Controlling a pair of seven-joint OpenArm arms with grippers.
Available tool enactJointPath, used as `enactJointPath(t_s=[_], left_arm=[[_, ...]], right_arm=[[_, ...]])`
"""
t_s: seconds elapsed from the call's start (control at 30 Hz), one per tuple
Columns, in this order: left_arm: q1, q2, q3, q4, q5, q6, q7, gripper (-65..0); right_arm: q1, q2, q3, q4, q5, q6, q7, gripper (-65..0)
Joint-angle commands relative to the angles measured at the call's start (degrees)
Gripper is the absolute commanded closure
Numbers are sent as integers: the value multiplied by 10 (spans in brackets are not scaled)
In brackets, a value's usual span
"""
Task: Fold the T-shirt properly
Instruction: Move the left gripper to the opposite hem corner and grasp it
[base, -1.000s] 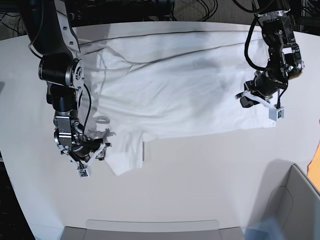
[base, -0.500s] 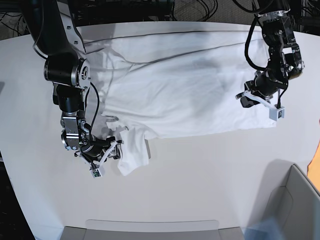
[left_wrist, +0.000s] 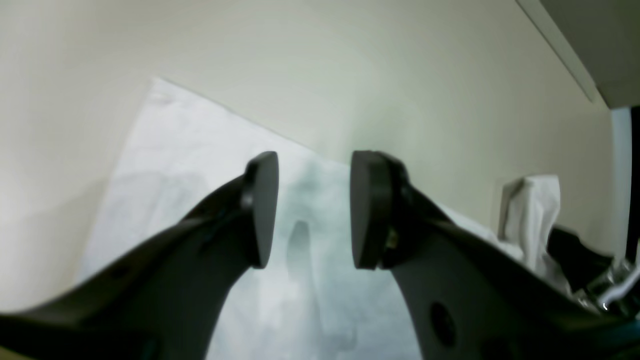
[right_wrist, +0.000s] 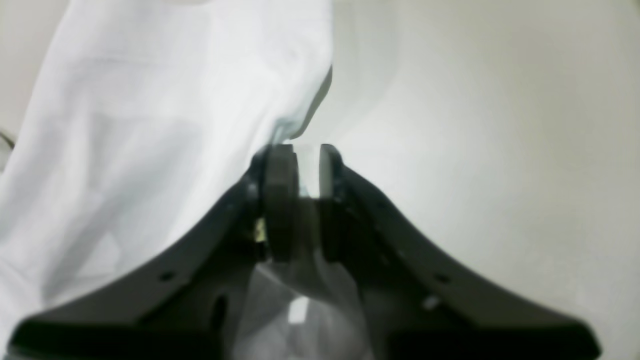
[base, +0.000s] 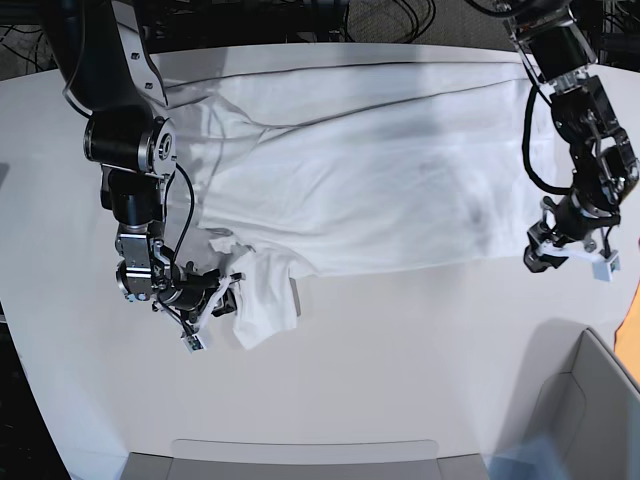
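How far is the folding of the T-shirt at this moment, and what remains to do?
It is at an early stage. The T-shirt lies mostly spread flat on the table; no complete fold is visible. In hand: the right gripper is shut on a sleeve, low at the table and bunched toward the body. The left gripper is open above the shirt's hem corner, holding nothing. Left: finishing this sleeve, the other side, and the final folds.

Looks like a robotics lab bench: smooth white tabletop (base: 400, 330) with a curved front edge, two black robot arms mounted over it, loose dark cables (base: 400, 18) bundled behind the far edge, grey bin (base: 590, 400) at the near corner.
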Motion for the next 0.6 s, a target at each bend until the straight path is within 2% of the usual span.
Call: enactJointPath(t_s=[0.0,0.13,0.2,0.3,0.43,0.47,0.57], left_arm=[[-23,-20,-1,-17,-7,4,-8,-289],[-63,-75,40,-137,-7,0,-11,-306],[-81,-106,90,-190,-7,0,-37,-317],[-93,-140,170,-253,-8,0,-105,-327],[-112,-158,225,-318,-8,-2,-144,-328],[-116,-159,226,-328,-8,-11,-146,-328],[-117,-159,229,-358,-8,-66,-147,-328]], right_arm=[[8,9,-1,2,-15,-2,-26,-164],[0,11,-2,3,-16,-2,-26,-244],[-1,11,-2,3,-16,-2,-26,-250],[-2,12,-2,3,-16,-2,-26,-250],[-1,12,-2,3,-16,-2,-26,-250],[-1,12,-2,3,-16,-2,-26,-250],[-1,12,-2,3,-16,-2,-26,-250]])
